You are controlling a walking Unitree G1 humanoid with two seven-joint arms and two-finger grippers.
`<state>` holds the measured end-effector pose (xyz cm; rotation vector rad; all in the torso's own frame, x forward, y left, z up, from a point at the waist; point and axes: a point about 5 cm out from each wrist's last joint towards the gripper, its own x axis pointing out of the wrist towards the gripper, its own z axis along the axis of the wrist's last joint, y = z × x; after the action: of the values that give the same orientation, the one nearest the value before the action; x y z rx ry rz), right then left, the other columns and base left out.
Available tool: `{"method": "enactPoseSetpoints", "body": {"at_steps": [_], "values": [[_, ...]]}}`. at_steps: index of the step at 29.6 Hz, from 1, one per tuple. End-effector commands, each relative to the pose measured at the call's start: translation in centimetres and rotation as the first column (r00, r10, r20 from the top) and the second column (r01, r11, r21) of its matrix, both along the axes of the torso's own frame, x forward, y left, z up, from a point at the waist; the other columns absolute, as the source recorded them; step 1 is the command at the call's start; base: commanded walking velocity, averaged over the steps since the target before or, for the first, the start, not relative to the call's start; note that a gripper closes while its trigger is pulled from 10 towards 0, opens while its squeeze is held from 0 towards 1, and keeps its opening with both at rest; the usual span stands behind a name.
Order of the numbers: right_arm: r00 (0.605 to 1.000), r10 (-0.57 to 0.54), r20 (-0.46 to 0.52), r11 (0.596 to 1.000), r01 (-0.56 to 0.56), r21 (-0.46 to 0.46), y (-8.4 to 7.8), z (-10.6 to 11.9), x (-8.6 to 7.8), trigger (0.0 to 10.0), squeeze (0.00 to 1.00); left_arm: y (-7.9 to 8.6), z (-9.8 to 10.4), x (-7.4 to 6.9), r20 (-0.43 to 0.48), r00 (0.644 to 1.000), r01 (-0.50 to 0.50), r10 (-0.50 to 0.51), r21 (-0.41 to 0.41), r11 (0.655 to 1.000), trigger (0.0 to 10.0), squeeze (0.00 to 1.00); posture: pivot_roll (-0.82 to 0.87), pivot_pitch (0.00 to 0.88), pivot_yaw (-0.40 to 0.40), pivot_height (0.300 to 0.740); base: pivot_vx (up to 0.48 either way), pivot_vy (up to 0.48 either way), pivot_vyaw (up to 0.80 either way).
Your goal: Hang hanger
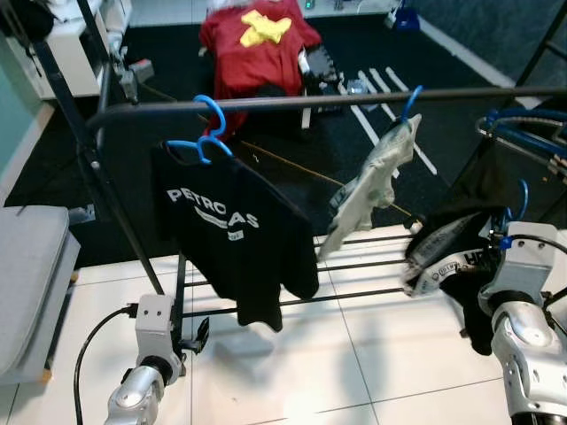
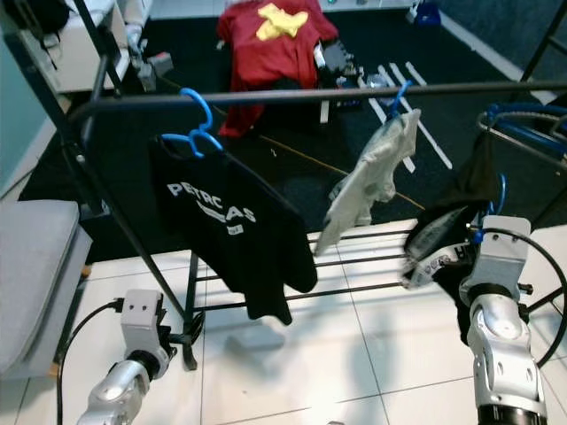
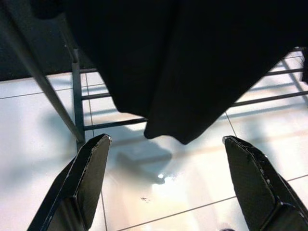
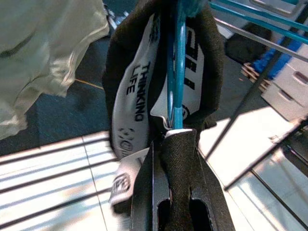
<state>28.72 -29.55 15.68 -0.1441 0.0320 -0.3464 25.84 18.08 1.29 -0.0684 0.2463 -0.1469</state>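
A dark clothes rail (image 1: 292,102) runs across in front of me. On it hangs a black printed T-shirt (image 1: 232,235) on a blue hanger (image 1: 205,133), and a grey-white garment (image 1: 372,181) on a second blue hanger (image 1: 410,102). My right gripper (image 4: 171,139) is shut on a third blue hanger (image 4: 177,62) carrying a black and white garment (image 1: 447,252), held low at the right, below the rail. My left gripper (image 3: 166,187) is open low at the left, under the hem of the black T-shirt, holding nothing.
The rack's slanted legs (image 1: 115,204) and low cross bars (image 1: 354,266) stand on white floor tiles (image 1: 354,372). A grey cushion (image 1: 27,283) lies at the left. A red garment (image 1: 257,49) lies on dark carpet behind. A blue frame (image 1: 527,133) stands at the right.
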Motion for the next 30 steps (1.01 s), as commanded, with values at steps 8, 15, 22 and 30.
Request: {"method": "enactPoseSetpoints", "body": {"at_steps": [8,15,22,30], "values": [[0.996,0.090,-0.003,0.996,-0.091,-0.002,0.4,1.2,0.9,10.0,0.00,-0.5,0.1,0.0,-0.014,1.000,-0.004,0.004,-0.008,1.000,10.0,0.00,-0.07,0.168,0.002,0.740,0.000,-0.388,0.00],[0.994,0.108,0.003,0.994,-0.108,-0.007,0.7,2.2,1.8,10.0,0.00,-0.1,0.5,0.2,-0.002,0.999,-0.032,0.032,-0.014,0.999,10.0,0.00,-0.07,0.176,0.002,0.740,0.000,0.000,0.76],[0.992,0.126,0.017,0.992,-0.126,-0.012,1.2,2.9,2.5,10.0,0.00,-0.1,0.6,0.3,-0.009,1.000,-0.026,0.026,-0.017,1.000,10.0,0.00,-0.07,0.178,0.003,0.740,0.036,-0.174,0.65],[0.987,0.152,0.050,0.988,-0.151,-0.017,1.8,4.4,3.6,10.0,0.00,-0.1,0.8,0.5,-0.009,0.999,-0.052,0.052,-0.029,0.998,10.0,0.00,-0.07,0.181,0.006,0.740,0.126,-0.202,0.26]]}}
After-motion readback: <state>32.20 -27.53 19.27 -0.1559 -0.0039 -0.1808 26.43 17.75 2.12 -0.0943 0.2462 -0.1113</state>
